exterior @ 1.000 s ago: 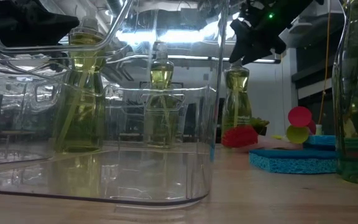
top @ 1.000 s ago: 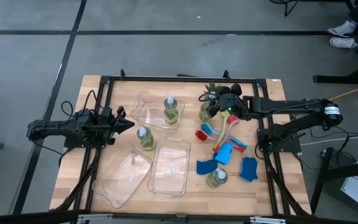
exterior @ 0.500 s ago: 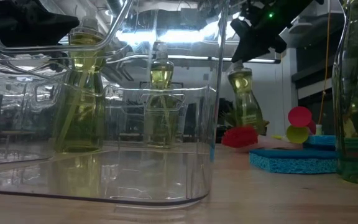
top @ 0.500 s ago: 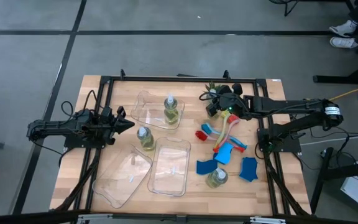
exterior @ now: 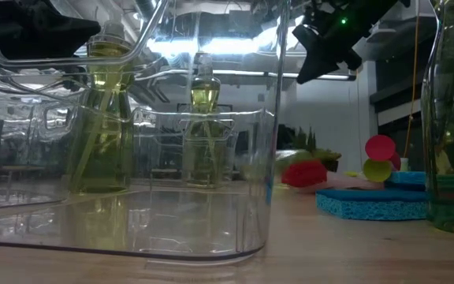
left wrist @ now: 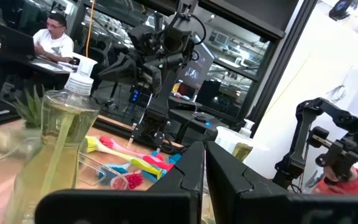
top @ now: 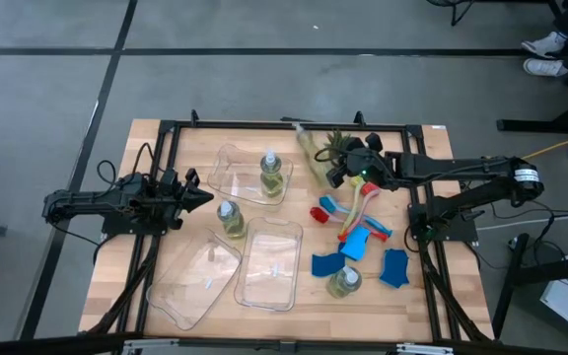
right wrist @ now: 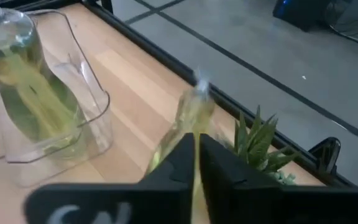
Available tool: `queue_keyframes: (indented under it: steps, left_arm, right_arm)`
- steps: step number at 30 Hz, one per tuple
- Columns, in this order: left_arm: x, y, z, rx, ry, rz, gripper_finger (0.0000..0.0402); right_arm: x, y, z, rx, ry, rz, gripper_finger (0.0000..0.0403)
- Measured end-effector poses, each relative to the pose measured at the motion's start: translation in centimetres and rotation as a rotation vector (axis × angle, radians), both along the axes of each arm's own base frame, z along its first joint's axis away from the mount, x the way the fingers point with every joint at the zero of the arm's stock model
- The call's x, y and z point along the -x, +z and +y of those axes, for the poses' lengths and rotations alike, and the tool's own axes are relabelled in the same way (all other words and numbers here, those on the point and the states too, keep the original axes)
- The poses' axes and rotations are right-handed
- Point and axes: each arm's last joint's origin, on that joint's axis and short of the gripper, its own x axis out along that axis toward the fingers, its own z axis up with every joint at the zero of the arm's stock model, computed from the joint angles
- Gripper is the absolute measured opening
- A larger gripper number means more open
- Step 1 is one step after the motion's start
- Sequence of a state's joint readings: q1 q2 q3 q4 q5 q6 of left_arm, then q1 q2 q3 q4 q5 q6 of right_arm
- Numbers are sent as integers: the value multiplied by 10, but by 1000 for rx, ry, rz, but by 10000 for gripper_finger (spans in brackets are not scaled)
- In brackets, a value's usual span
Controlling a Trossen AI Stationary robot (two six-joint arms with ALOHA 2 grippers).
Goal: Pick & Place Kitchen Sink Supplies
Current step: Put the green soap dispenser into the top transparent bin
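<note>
R arm reaches in low from the table's right side, wrist w/ right gripper [top: 341, 170] near the back edge, just by the potted plant [top: 335, 141]. Fingers closed, nothing between them. A pump bottle [top: 311, 149] lies tipped over on the table [top: 166, 138] just ahead of it. L arm sits at left edge, left gripper [top: 203, 197] closed, empty.

Toppled pump bottle [right wrist: 188, 121] just ahead of the right gripper [right wrist: 196, 163]: motion-blurred, its lower body hidden behind the closed fingers [right wrist: 173, 162]. In the low view the same bottle [exterior: 260, 164] is only a smear behind a clear tray wall [exterior: 211, 134]. Potted plant [right wrist: 263, 146] beside it is partly hidden.
</note>
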State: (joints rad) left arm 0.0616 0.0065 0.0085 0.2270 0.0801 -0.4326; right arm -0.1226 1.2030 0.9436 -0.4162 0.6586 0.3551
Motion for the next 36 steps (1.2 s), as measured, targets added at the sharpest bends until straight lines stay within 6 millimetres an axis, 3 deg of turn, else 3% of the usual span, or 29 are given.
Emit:
queue_keyframes:
  steps: [10,22,36]
  left_arm:
    - [0,0,0,0,0,0,13]
    - [0,0,0,0,0,-1,10]
    - [0,0,0,0,0,0,10]
  right_arm:
    - [0,0,0,-5,6,-4,31]
    - [0,0,0,-3,8,-2,4]
    - [-2,1,1,21,98,46,41]
